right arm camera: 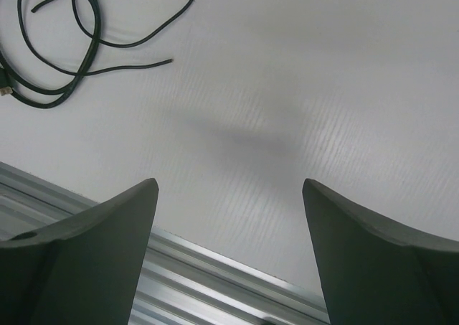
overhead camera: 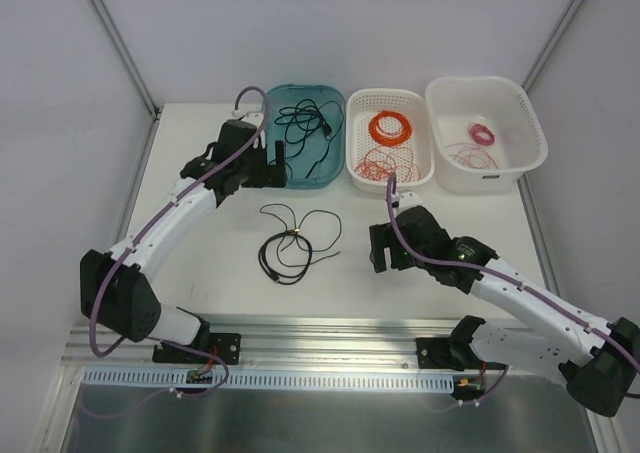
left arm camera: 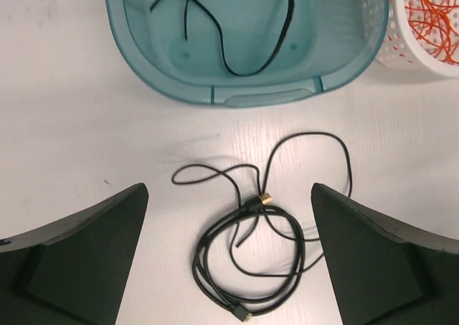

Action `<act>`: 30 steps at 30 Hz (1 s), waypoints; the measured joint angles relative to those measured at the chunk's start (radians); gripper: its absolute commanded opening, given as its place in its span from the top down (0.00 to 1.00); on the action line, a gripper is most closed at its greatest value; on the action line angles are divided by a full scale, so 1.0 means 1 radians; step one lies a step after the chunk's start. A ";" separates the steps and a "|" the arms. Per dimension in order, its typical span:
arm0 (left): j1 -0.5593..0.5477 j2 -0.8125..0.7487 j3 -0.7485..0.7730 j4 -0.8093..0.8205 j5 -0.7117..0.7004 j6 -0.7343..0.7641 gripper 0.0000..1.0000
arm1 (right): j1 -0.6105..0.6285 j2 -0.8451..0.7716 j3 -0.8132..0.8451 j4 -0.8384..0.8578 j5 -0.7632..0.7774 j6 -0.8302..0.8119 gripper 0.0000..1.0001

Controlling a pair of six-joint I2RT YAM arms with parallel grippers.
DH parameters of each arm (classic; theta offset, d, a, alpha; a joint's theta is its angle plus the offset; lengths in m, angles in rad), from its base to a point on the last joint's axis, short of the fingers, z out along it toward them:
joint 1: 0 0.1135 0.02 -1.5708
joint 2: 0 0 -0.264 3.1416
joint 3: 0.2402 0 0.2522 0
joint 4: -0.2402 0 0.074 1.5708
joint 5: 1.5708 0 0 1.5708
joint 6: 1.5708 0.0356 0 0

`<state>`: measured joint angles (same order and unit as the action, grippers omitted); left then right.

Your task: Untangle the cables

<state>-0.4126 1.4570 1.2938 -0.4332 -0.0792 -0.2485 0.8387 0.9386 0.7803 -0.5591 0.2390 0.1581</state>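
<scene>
**A:** Left gripper (left arm camera: pixel 229 189) first: holding anything?

**B:** Nothing. Spread as wide as can be, only air between the jaws. Hangs just at the near wall of the teal basket (left arm camera: pixel 262 95).

**A:** And the right gripper (right arm camera: pixel 229 185)?

**B:** Also well open and empty. Hovers over the table near the front rail (right arm camera: pixel 215 260), off to the right of the loose black cord (left arm camera: pixel 263 197).

**A:** Where exactly, that cord?

**B:** Flat on the table between the two arms, apart from every basket. Looks like a few slack loops with a gold plug in the middle and the ends trailing out. Hard to tell whether knotted or merely overlapping.

**A:** Further out, then?

**B:** A second black cord (overhead camera: pixel 305 123) inside the teal basket. Loose orange wire (overhead camera: pixel 372 163) in the middle basket (overhead camera: pixel 390 93), beside a neat orange ring (overhead camera: pixel 390 126). Thin pink wire (overhead camera: pixel 460 155) in the right-hand basket (overhead camera: pixel 460 181), beside a small pink ring (overhead camera: pixel 483 133).

**A:** So, mostly done?

**B:** Seems so. Sorted by colour, each in a separate basket, and no clump of mixed strands anywhere in view. Probably remains only to lift the loose black cord, shake out the loops and drop it in with the other black one.
</scene>
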 measured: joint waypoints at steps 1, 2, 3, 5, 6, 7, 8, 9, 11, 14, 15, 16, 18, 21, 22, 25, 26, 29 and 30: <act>0.000 -0.038 -0.047 0.000 0.009 -0.025 0.01 | 0.000 0.021 0.006 0.011 -0.011 -0.002 0.14; 0.000 -0.071 -0.093 -0.002 0.018 -0.044 0.02 | 0.000 0.043 0.013 0.021 -0.019 -0.002 0.14; 0.000 -0.101 -0.138 -0.014 0.026 -0.062 0.03 | 0.000 0.062 0.019 0.029 -0.024 -0.002 0.14; 0.000 -0.140 -0.220 -0.021 0.037 -0.093 0.05 | 0.000 0.106 0.034 0.051 -0.045 -0.002 0.14; 0.000 -0.152 -0.260 -0.029 0.045 -0.106 0.08 | 0.000 0.127 0.040 0.063 -0.053 -0.002 0.14; -0.001 -0.158 -0.297 -0.033 0.048 -0.117 0.09 | 0.000 0.146 0.045 0.074 -0.064 -0.002 0.14; -0.001 -0.159 -0.325 -0.035 0.051 -0.126 0.11 | 0.000 0.166 0.050 0.088 -0.073 -0.002 0.14; -0.001 -0.155 -0.358 -0.038 0.053 -0.135 0.15 | 0.000 0.182 0.053 0.098 -0.082 -0.002 0.14; -0.003 -0.143 -0.391 -0.044 0.053 -0.146 0.18 | 0.000 0.209 0.059 0.113 -0.099 -0.001 0.14; -0.009 -0.094 -0.410 -0.039 0.053 -0.163 0.29 | 0.000 0.241 0.063 0.132 -0.125 0.006 0.14; -0.012 -0.076 -0.413 -0.034 0.053 -0.165 0.32 | 0.000 0.247 0.063 0.137 -0.131 0.008 0.14; -0.015 -0.052 -0.416 -0.024 0.054 -0.168 0.38 | 0.000 0.250 0.063 0.140 -0.138 0.011 0.14; -0.034 -0.003 -0.419 -0.008 0.054 -0.180 0.43 | 0.000 0.250 0.063 0.145 -0.146 0.016 0.14; -0.077 0.063 -0.422 0.006 0.051 -0.193 0.54 | 0.000 0.250 0.063 0.151 -0.150 0.019 0.14; -0.095 0.087 -0.422 0.009 0.048 -0.198 0.58 | 0.000 0.249 0.063 0.151 -0.150 0.020 0.14; -0.132 0.125 -0.422 0.012 0.048 -0.218 0.82 | 0.000 0.245 0.062 0.151 -0.150 0.021 0.14; -0.138 0.125 -0.423 0.017 0.055 -0.224 0.86 | 0.000 0.240 0.062 0.151 -0.149 0.021 0.14; -0.194 0.125 -0.427 0.027 0.070 -0.262 0.85 | 0.000 0.224 0.062 0.151 -0.145 0.021 0.14; -0.228 0.125 -0.428 0.031 0.081 -0.280 0.84 | 0.000 0.220 0.062 0.150 -0.142 0.021 0.14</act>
<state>-0.6403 1.5822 0.8658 -0.4019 0.0021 -0.5285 0.8387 1.1587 0.8425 -0.4088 0.0975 0.1795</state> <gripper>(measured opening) 0.149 0.860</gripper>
